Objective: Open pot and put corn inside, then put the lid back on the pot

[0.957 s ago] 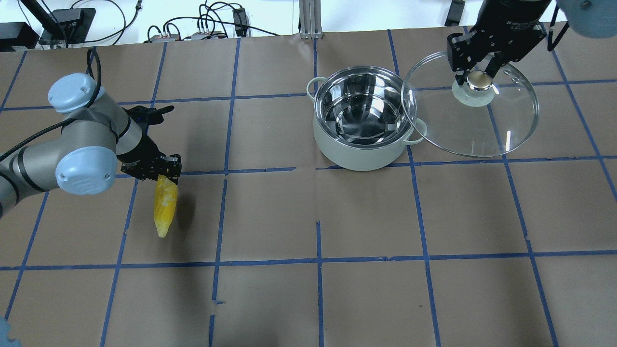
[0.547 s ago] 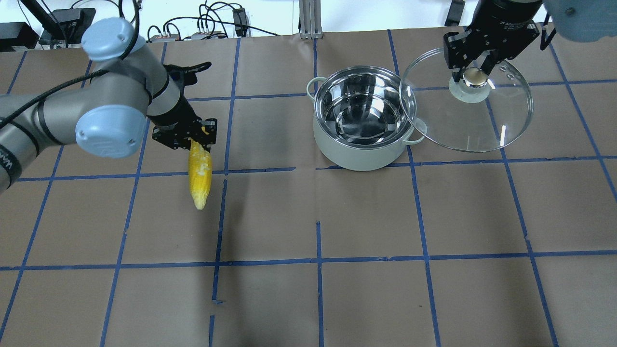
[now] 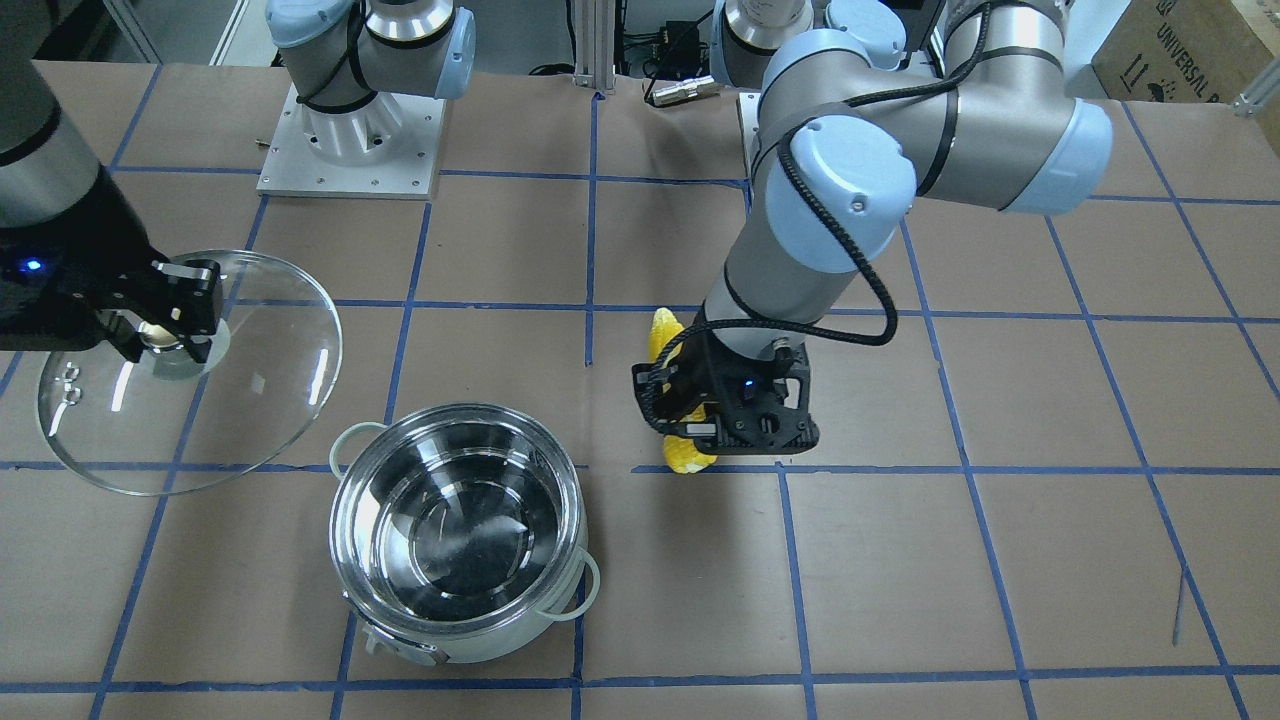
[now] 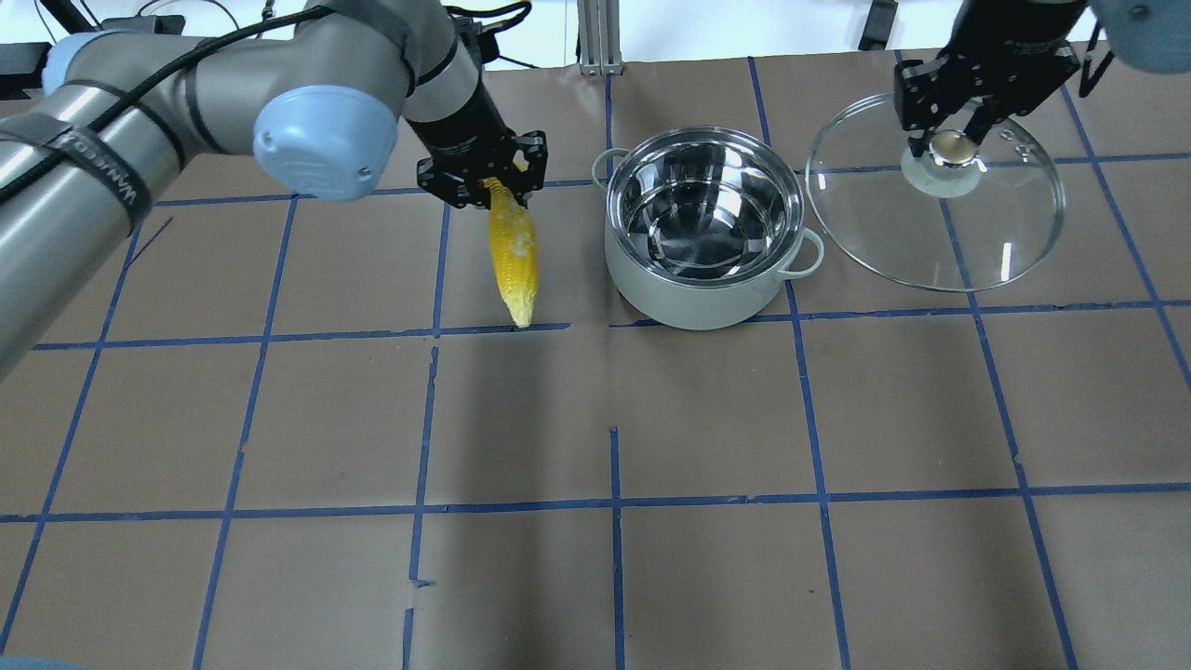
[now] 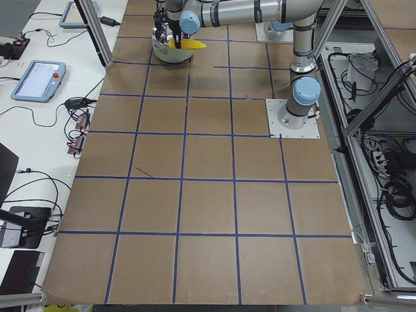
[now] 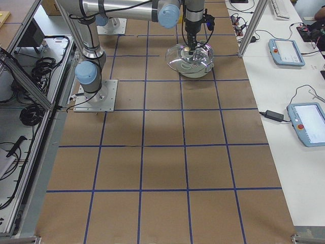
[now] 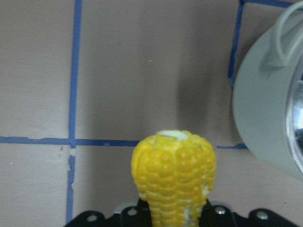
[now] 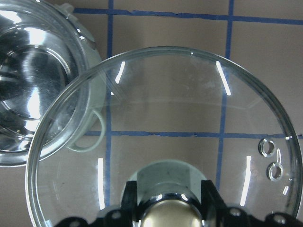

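Brown paper table point(image 4: 707, 577) w/ blue tape grid. Pot point(image 4: 689, 302) stands uncovered, bare steel inside, no contents. Lid point(image 4: 930, 242) is held just beside pot on robot's right side, not on it; right gripper point(image 4: 949, 140) jaws are narrow, clamped on lid's knob point(image 4: 950, 147). Corn point(image 4: 515, 251) is just beside pot on the opposite side, outside it; left gripper point(image 4: 484, 181) jaws pinch its thick end, tapered end pointing away.

Yellow corn point(image 4: 515, 256), pale green steel-lined pot point(image 4: 700, 288), clear lid point(image 4: 935, 237), blue-gridded brown table point(image 4: 707, 419)
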{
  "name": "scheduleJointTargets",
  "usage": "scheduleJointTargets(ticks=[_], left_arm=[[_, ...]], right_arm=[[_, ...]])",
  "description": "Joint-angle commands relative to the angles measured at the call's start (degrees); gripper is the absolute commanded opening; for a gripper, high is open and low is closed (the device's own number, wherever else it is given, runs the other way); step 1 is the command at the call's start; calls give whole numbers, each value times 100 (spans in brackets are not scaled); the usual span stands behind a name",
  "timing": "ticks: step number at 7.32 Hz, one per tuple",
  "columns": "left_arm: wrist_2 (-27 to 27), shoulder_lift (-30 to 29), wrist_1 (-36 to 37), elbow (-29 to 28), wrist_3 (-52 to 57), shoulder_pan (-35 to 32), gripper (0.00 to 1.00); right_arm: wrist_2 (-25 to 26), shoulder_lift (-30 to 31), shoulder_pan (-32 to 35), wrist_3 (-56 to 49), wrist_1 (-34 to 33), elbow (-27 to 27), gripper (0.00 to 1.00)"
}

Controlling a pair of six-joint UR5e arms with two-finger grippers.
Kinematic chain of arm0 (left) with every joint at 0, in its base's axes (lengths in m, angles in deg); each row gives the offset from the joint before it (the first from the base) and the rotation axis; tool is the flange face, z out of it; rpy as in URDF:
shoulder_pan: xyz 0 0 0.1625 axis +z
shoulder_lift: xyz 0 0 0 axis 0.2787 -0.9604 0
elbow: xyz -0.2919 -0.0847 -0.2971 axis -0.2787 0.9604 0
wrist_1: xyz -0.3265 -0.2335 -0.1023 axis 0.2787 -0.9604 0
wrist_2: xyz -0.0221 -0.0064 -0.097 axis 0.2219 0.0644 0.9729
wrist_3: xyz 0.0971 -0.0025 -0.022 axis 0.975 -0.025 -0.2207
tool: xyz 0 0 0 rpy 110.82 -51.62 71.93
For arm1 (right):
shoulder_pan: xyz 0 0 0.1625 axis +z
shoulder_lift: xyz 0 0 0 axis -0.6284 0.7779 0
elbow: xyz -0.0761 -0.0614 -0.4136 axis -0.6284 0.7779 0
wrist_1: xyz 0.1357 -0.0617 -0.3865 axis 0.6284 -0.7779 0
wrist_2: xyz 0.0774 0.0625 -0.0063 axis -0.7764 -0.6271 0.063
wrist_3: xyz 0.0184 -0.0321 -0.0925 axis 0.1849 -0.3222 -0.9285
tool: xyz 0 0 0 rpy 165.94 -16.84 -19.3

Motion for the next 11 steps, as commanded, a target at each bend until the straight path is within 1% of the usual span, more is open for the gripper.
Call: scheduleJointTargets(ticks=[1, 2, 3, 4, 5, 6, 8, 11], left_arm=[[-13, -881, 71, -1113, -556, -559, 24], [-65, -1329, 158, -1606, -638, -831, 24], [-197, -1681, 168, -2054, -630, -947, 24], [-198, -1998, 168, -2450, -604, -983, 24], [-198, -2219, 168, -2611, -612, -1009, 27], [-198, -2299, 159, -2578, -577, -1027, 38], [-276, -2283, 150, -2498, -498, -1097, 100], [-294, -2099, 89, -2332, -296, -1054, 100]], right_arm=[[91, 15, -535, -385, 49, -7, 35], [91, -3, -580, -386, 49, -7, 35], [91, 6, -580, -386, 49, -7, 35], [91, -3, -580, -386, 49, -7, 35], [91, -3, -580, -386, 40, -33, 35], [91, -12, -580, -386, 40, -33, 35], [91, -3, -572, -386, 40, -42, 35], [82, 6, -572, -386, 40, -68, 35]])
